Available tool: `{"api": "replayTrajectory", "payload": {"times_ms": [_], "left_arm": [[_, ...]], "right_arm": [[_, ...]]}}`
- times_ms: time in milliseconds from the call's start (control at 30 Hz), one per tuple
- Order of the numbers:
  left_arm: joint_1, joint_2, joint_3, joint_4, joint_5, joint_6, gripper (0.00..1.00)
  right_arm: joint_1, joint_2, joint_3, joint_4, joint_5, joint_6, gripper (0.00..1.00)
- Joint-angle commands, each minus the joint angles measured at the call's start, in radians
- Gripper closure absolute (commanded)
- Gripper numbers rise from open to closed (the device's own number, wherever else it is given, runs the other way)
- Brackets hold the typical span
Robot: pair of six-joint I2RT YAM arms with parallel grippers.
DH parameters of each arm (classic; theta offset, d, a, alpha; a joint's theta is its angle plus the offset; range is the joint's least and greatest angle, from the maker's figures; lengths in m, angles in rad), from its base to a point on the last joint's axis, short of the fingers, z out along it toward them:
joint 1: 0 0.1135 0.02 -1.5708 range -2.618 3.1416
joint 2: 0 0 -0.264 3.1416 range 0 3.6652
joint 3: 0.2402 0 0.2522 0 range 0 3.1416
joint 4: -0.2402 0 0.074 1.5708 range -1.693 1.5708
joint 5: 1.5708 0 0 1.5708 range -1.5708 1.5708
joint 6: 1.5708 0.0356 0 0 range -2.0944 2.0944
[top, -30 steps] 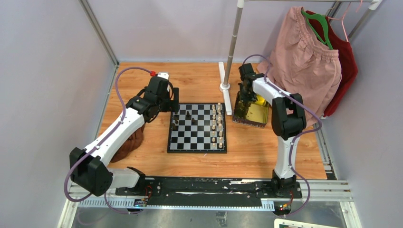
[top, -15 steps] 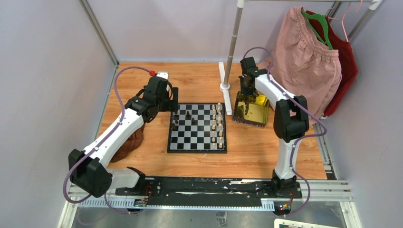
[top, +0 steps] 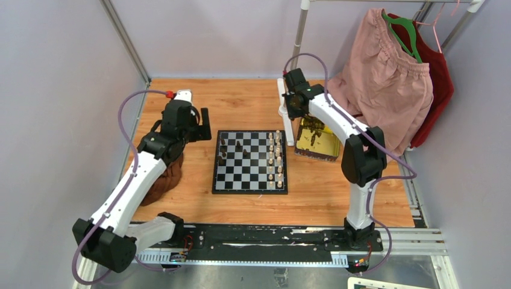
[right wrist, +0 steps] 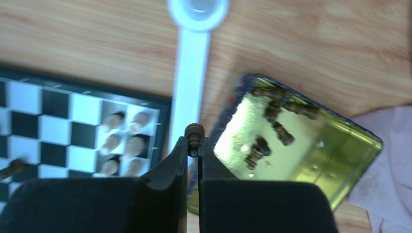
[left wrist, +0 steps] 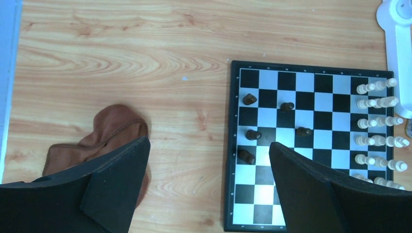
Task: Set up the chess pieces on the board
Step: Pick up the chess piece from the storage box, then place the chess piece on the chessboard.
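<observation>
Checkered board (top: 250,180) is lying flat, cream chess pieces (top: 270,153) standing along its right edge, five dark chess pieces (top: 239,146) standing near its far-left corner.

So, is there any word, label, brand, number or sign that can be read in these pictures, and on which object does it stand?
No text can be read in any view.
The board: tiny pale marks on its black rim, too small to read.
The chess pieces, the gold tray and the pink garment: no lettering shows.
</observation>
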Motion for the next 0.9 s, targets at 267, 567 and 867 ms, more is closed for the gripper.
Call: {"api": "replayTrajectory", "payload": {"times_ms": [267, 567, 867], "left_arm": [[0.047, -0.179, -0.07, -0.051, -0.02, -0.016, 0.0], [0.047, -0.227, -0.079, -0.06, -0.017, -0.032, 0.0], [0.047, -0.253, -0.093, -0.057, -0.007, -0.044, 0.0]], "right_arm": [[0.311, 0.061, 0.232, -0.12, -0.004, -0.04, 1.0], [0.468, 0.186, 0.36, -0.169, -0.001, -0.051, 1.0], [0.543, 0.269, 0.422, -0.186, -0.004, -0.051, 1.0]]}}
